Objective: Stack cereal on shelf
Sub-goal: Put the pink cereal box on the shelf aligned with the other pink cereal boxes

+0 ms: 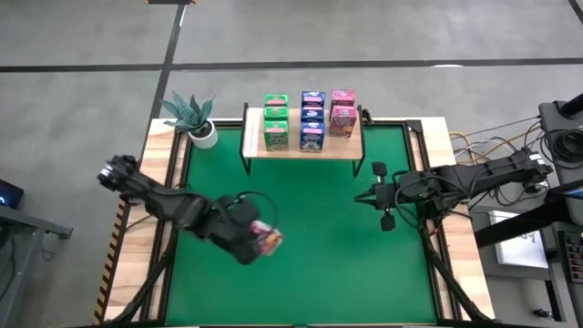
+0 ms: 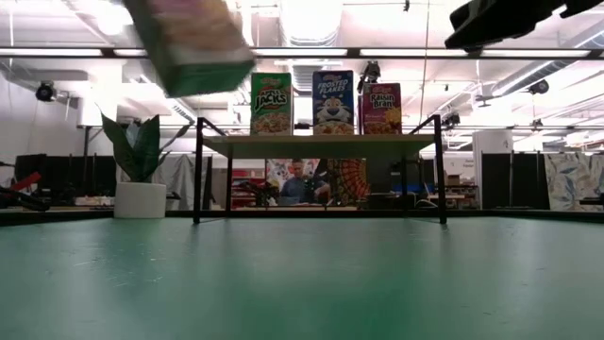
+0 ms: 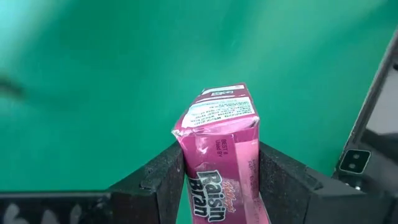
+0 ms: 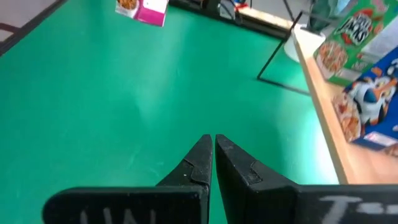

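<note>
A pink cereal box (image 3: 219, 143) is lifted above the green table (image 1: 328, 264) near its left front, with my left gripper (image 1: 258, 239) shut on it. In the low view it shows high up, tilted and blurred (image 2: 193, 42). The shelf (image 1: 301, 148) stands at the table's far side on black legs. On its wood top rest green (image 1: 276, 123), blue (image 1: 311, 118) and pink (image 1: 342, 114) boxes. My right gripper (image 4: 213, 155) is shut on nothing above the table's right part, near the shelf's right end. My left gripper pinches the pink box between its two fingers (image 3: 163, 180), which lie on two opposite faces near one end (image 3: 193, 171). The fingers slant down toward the table. The box's other end (image 3: 219, 102) sticks out past the fingertips. The box is clear of the table.
A potted plant (image 1: 196, 118) stands at the far left corner beside the shelf. Bare green table lies between the arms and in front of the shelf. A person (image 2: 300, 184) sits in the room beyond. Cables and equipment (image 1: 547, 137) lie off the right edge.
</note>
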Tool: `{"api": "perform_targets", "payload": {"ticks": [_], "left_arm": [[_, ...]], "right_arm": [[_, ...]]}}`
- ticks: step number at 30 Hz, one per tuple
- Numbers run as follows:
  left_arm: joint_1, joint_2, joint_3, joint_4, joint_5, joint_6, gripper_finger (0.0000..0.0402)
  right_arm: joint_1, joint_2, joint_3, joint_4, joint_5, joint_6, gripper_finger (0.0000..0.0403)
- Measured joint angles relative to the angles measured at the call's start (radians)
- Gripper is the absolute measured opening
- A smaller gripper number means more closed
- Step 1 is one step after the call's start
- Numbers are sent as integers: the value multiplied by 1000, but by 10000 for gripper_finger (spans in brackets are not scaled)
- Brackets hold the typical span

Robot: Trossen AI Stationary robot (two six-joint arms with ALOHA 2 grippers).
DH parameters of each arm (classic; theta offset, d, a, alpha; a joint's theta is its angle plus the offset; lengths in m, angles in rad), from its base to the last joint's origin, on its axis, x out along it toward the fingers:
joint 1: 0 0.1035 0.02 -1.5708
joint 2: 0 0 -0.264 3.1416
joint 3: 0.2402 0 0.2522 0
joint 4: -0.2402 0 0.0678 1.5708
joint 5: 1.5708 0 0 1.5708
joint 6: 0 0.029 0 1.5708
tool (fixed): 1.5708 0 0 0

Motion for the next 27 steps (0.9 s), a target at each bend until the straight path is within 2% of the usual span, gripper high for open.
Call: {"api": "perform_targets", "payload": {"ticks": [8,17,21,27], "left_arm": [[152,212,359,-75,5,519,164],[321,401,714,-110,-4,960,165],[388,399,673,9,-13,1085,165],[478,400,648,141,-14,1151,165]], "right_arm": [[13,-12,-16,-40,-7,6,9],[64,-117,-59,-15,-8,-7,9],[79,-167,-77,-12,-8,-5,9],[79,-199,-102,16,-7,-12,9]]}}
